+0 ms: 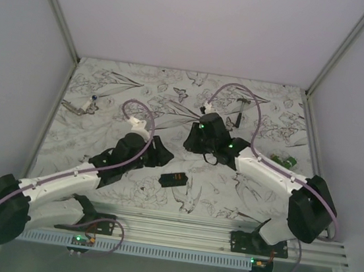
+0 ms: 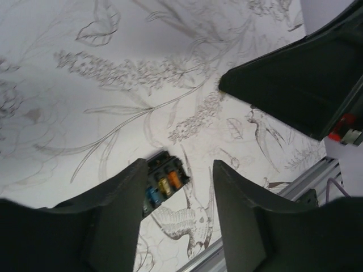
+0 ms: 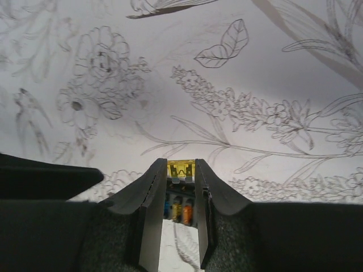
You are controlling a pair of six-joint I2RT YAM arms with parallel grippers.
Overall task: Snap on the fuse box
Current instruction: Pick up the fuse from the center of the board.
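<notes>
The fuse box (image 1: 172, 179) is a small black box lying flat on the flower-print table between the two arms. Blue, yellow and orange fuses show in its top face (image 2: 164, 178). My left gripper (image 2: 180, 170) hangs above it with jaws apart and nothing between them; the box shows just beside the left finger (image 2: 122, 209). In the top view that gripper (image 1: 160, 152) sits up and left of the box. My right gripper (image 3: 181, 167) is shut on a small yellow fuse (image 3: 181, 169), metal blades pointing down. The fuse box (image 3: 180, 209) shows below, between its fingers. From above, the right gripper (image 1: 198, 141) is just beyond the box.
A green object (image 1: 285, 161) lies at the right edge, a small dark-handled tool (image 1: 235, 121) behind the right arm, and a metal tool (image 1: 79, 105) at far left. An aluminium rail (image 1: 223, 231) runs along the near edge. The right arm's dark body (image 2: 300, 85) looms close to my left gripper.
</notes>
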